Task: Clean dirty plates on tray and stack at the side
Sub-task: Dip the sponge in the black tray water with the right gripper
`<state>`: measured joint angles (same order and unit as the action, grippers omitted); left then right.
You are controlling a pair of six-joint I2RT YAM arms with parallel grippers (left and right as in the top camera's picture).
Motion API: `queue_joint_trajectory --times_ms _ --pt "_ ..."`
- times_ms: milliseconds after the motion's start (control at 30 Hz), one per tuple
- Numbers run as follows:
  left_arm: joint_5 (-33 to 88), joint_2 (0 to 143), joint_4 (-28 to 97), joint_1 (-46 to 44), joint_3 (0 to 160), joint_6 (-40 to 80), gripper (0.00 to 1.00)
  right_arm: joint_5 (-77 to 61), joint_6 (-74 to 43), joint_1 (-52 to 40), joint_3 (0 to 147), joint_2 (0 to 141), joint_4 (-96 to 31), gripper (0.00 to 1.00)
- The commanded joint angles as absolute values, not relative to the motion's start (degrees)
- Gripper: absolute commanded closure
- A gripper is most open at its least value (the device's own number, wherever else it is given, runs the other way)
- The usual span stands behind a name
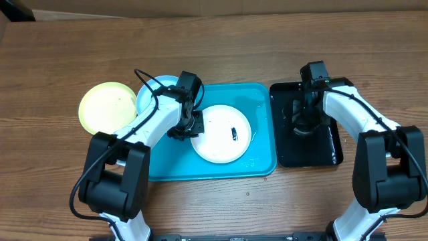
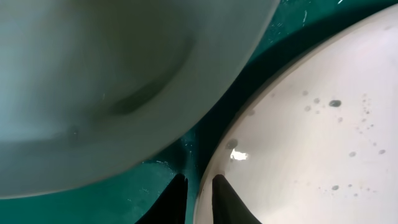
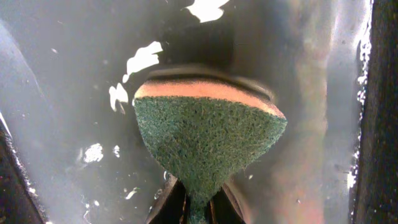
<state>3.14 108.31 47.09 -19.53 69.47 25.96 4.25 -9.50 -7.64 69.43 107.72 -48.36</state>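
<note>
– On the wood-grain desk?
– Turquoise rectangular plastic tray, glossy black tray beside it. Smeared round white plastic plate lies in the turquoise one; light blue plate and yellow-green plate at its left, left arm crossing the blue
– Jaws?
– Left jaws close around the white rim; right jaws clamp a rough green scouring sponge over the black tray

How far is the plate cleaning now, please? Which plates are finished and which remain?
Looks done: the yellow-green plate lies off the tray, no smears visible. In hand: left gripper is closing around the white plate's rim, smear still there; right gripper holds the sponge. Left: wiping, stacking; the light blue plate is half hidden.
</note>
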Motion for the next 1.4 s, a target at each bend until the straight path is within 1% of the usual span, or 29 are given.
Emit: queue_joint_trajectory --times_ms 0,33,133,167,267,333,433,600,733,800,833,867,900,933,967,1167,1367 --pt "2.39 109.38 47.09 -19.97 69.04 26.39 0.84 3.57 -8.56 -7.66 71.35 106.5 -47.81 0.96" --pt "2.59 109.38 47.09 -19.97 69.04 26.39 0.85 3.27 -8.54 -7.66 71.35 106.5 -47.57 0.96" --pt "2.59 109.38 47.11 -19.97 69.04 26.39 0.94 1.98 -8.49 -7.66 71.35 106.52 -46.94 0.96" --pt "2.61 109.38 47.09 -19.97 69.04 26.41 0.96 0.99 -7.51 -7.66 71.35 106.52 -46.76 0.96" --pt "3.03 109.38 47.11 -19.97 69.04 27.18 0.96 -2.57 -2.83 -7.88 71.33 106.52 -47.22 0.96" --pt "3.27 109.38 47.09 -19.97 69.04 27.29 0.96 -1.3 -1.43 -7.94 71.33 106.52 -47.64 0.96" --pt "4.12 109.38 47.09 -19.97 69.04 27.27 0.96 3.4 -3.03 -7.92 71.33 106.52 -47.64 0.96" --pt "4.32 109.38 47.11 -19.97 69.04 27.46 0.96 2.09 -1.19 -8.03 71.92 106.5 -49.32 0.96" --pt "4.51 109.38 47.29 -19.94 69.04 29.65 0.96 2.26 -1.45 -7.81 76.71 106.5 -54.13 0.96" --pt "4.49 109.38 47.09 -19.94 69.04 29.85 0.83 2.28 -1.45 -7.81 80.12 106.5 -57.3 0.96" --pt "4.45 109.38 46.92 -19.94 69.04 29.85 0.78 2.28 -1.45 -7.81 81.62 106.5 -58.59 0.96" --pt "4.47 109.38 46.78 -19.9 69.04 29.82 0.77 2.28 -1.45 -7.81 82.98 106.5 -59.81 0.96" --pt "4.45 109.38 46.68 -19.9 69.04 29.82 0.81 2.28 -1.45 -7.81 84.27 106.5 -60.95 0.96" --pt "4.45 109.38 46.65 -19.9 69.04 29.85 0.91 2.26 -1.45 -7.84 85.03 106.5 -61.76 0.96" --pt "4.47 109.38 46.7 -19.9 69.04 29.85 0.96 2.26 -1.52 -7.84 85.52 106.5 -62.5 0.96" --pt "4.47 109.38 47.79 -19.9 69.04 34.0 0.96 1.3 -2.15 -7.81 83.55 106.52 -64.99 0.96" --pt "4.47 109.38 47.68 -19.9 69.04 34.79 0.96 1.52 -4.73 -7.81 78.0 106.52 -60.31 0.96"
